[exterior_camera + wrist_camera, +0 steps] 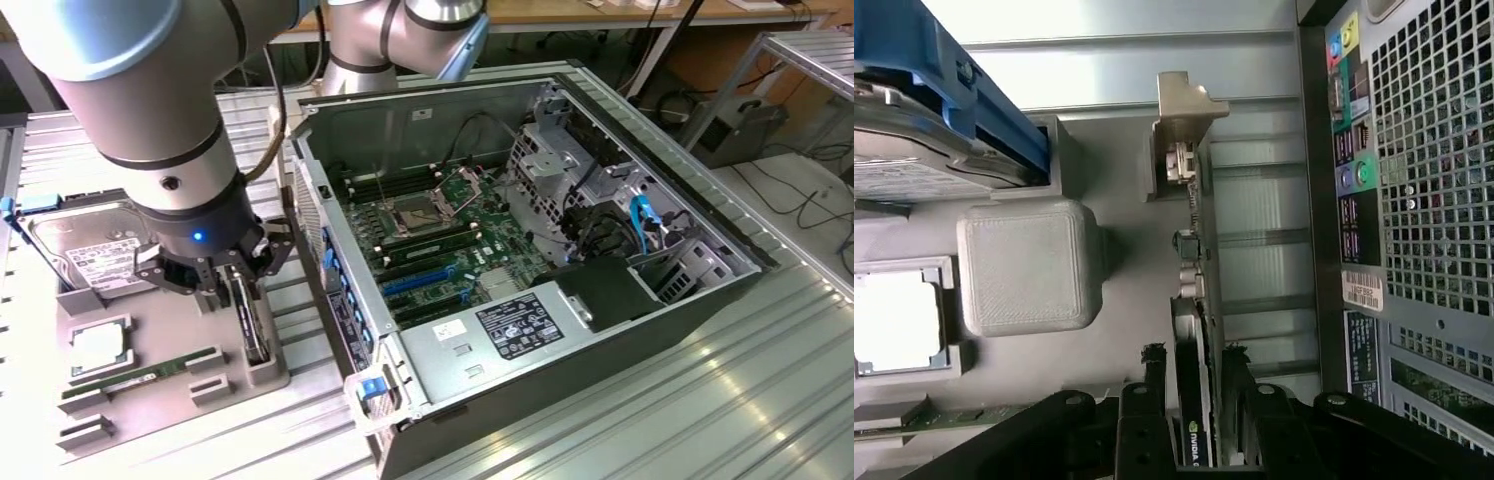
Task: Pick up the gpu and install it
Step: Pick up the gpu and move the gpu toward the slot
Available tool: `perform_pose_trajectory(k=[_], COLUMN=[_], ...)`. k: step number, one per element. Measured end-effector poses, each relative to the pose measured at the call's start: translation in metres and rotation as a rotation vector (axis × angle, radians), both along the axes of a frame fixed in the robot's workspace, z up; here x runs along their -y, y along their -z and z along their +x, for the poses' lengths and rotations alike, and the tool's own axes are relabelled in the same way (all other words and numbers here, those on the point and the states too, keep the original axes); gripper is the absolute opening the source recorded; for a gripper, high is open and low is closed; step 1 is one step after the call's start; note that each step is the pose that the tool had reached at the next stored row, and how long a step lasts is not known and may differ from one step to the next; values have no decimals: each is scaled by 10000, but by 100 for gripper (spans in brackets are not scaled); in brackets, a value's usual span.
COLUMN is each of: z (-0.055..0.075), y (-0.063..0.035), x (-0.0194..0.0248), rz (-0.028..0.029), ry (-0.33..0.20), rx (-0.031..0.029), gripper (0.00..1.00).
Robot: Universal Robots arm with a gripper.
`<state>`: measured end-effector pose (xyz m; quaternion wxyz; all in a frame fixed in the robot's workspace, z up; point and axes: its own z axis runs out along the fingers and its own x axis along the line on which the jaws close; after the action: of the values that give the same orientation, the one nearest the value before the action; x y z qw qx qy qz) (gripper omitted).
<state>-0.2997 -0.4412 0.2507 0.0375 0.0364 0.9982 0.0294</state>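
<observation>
Presently at grasp: claw [1195,362] slightly open astride the gpu [1194,400], gripping nothing yet; card on edge in the grey holder [167,325] beside the open computer case [400,130]. Best closed squarely on both faces, without tilt.

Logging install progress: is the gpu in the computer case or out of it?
Out. The gpu stands on edge in the gray holder tray outside the computer case, with the gripper right over it.
</observation>
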Motion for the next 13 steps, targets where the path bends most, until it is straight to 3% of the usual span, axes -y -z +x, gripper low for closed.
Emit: perform_pose_trajectory(k=[1, 2, 3, 4, 5, 7, 13], z=[0, 1, 9, 48, 76, 83, 107], y=[67, 72, 73, 58, -111, -279, -577], x=[0, 0, 0, 0, 0, 1, 20], rz=[47, 48, 48, 67, 140, 149, 157], ry=[0, 0, -408, -812, -847, -858, -859], rx=[-2, 0, -128, -411, -622, -705, -797], gripper=[36, 27, 27, 26, 26, 26, 26])
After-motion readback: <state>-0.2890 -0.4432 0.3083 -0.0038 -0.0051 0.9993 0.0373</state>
